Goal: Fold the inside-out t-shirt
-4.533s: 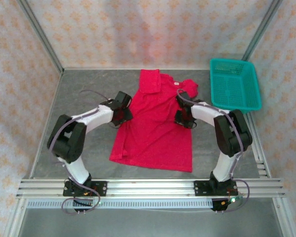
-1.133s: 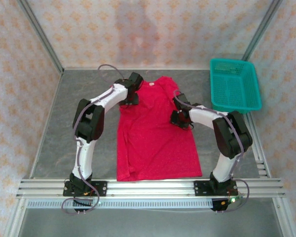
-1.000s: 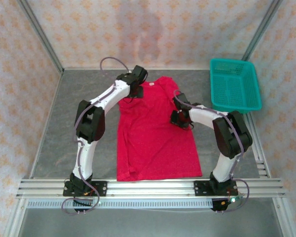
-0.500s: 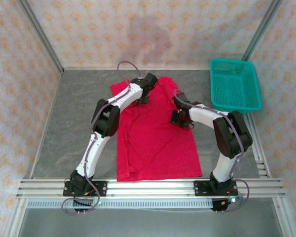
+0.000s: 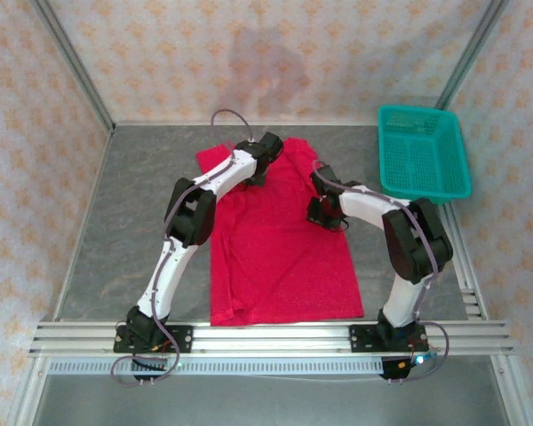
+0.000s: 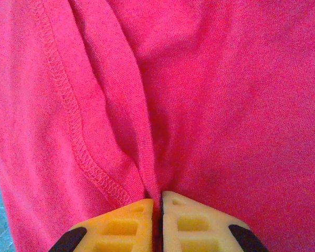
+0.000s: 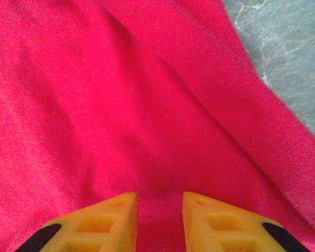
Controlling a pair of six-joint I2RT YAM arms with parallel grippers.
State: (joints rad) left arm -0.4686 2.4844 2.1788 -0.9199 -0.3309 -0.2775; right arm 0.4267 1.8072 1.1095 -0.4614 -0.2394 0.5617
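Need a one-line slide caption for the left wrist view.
Left gripper pinched shut on a raised fold of the red t-shirt, right beside a stitched hem.

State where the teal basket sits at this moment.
In the top external view, the teal basket sits at the far right corner of the table, to the right of the red t-shirt and not touching it.

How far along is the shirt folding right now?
Done: the t-shirt lies spread flat. In hand: the left gripper is shut on a ridge of cloth near the neck; the right gripper rests on the shirt's right side. Left: every fold; none shows yet.
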